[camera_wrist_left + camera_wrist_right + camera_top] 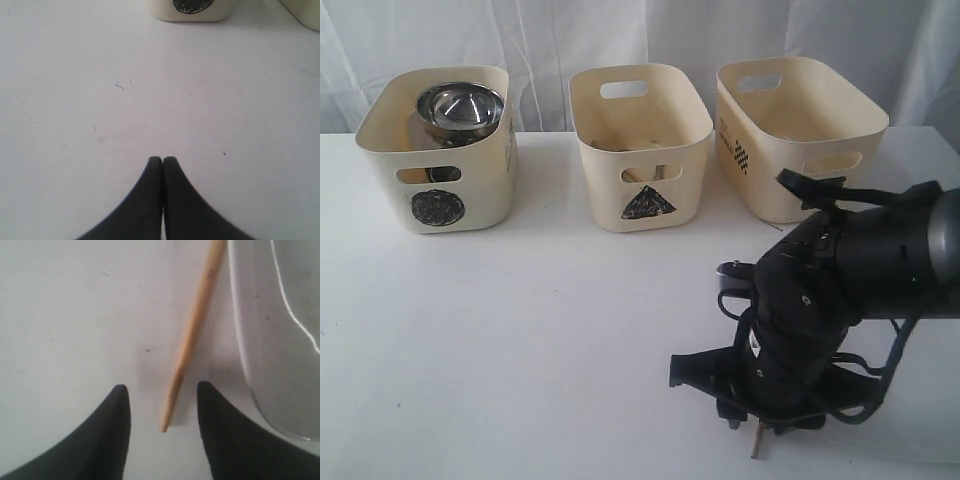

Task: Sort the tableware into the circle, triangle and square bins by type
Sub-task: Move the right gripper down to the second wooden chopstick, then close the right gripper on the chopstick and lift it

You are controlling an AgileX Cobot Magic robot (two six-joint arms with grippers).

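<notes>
**A:** What's the layout, big things first?

**B:** The white bench [520, 350] carries everything. The black right arm [850, 260] bends down over its near right part. Along the far side stand three cream plastic tubs. The circle tub [485, 215] is on the left with shiny steel bowls [460, 108] stacked in it, the triangle tub [605, 170] is in the middle, and the square tub [770, 170] is on the right.

**A:** And under the arm?

**B:** A large white plate [280, 340], with only its rim showing. Just beside it a thin wooden chopstick [192, 335] lies flat on the bench.

**A:** The jaws?

**B:** The right gripper [161, 390] has its jaws released, spread either side of the chopstick's end and grasping nothing. The left gripper [162, 161] has its jaws clenched on nothing, over bare bench on the near side of the circle tub.

**A:** How should the pick go?

**B:** I'd say the jaws sit too near the tip, so move further along the stick. Keep the plate-side jaw off the rim, sink until the tips meet the bench, then close squarely across the stick. A skewed pinch could roll it away.
</notes>
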